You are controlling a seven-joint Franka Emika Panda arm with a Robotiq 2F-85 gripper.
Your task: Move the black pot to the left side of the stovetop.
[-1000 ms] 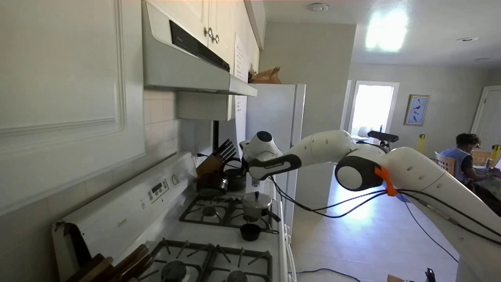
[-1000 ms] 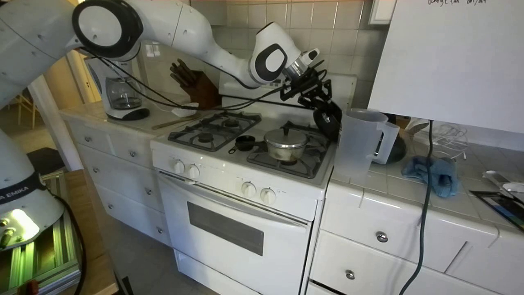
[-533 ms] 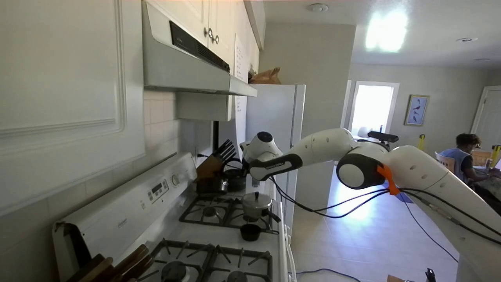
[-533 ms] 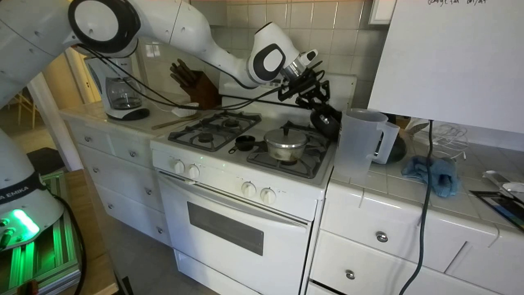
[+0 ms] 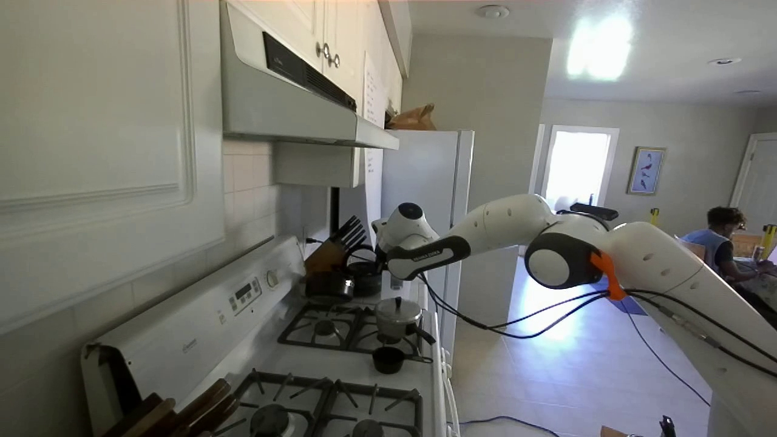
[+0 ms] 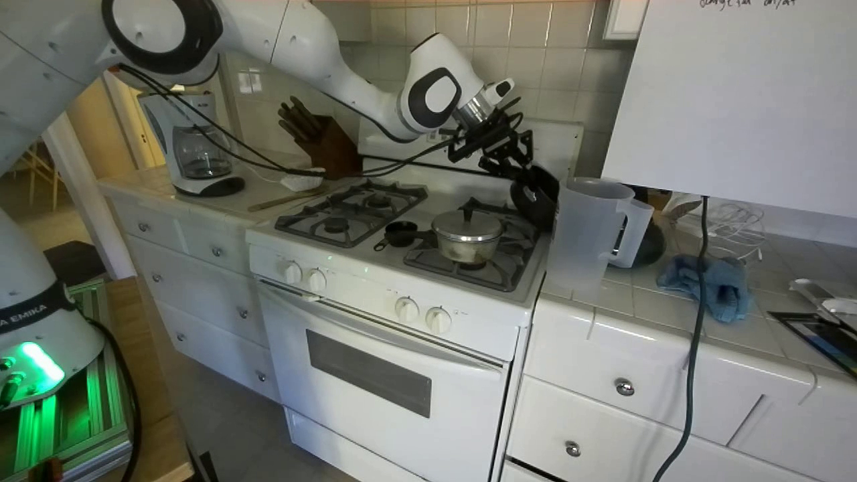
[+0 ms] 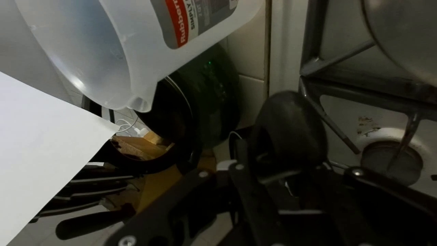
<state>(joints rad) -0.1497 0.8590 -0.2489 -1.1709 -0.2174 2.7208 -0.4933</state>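
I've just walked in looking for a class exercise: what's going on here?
A robot arm has its gripper at the black pot, near a translucent pitcher; whether it grips it is unclear. The pot is not yet on the left side of the stovetop. A lidded saucepan and a small dark pan stand on the stovetop.

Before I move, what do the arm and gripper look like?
The arm is white, with black joint surrounds, "EMIKA" on a dark base band and a silver wrist ring. An orange strap gathers black cables. The gripper is black, with jointed linkages.
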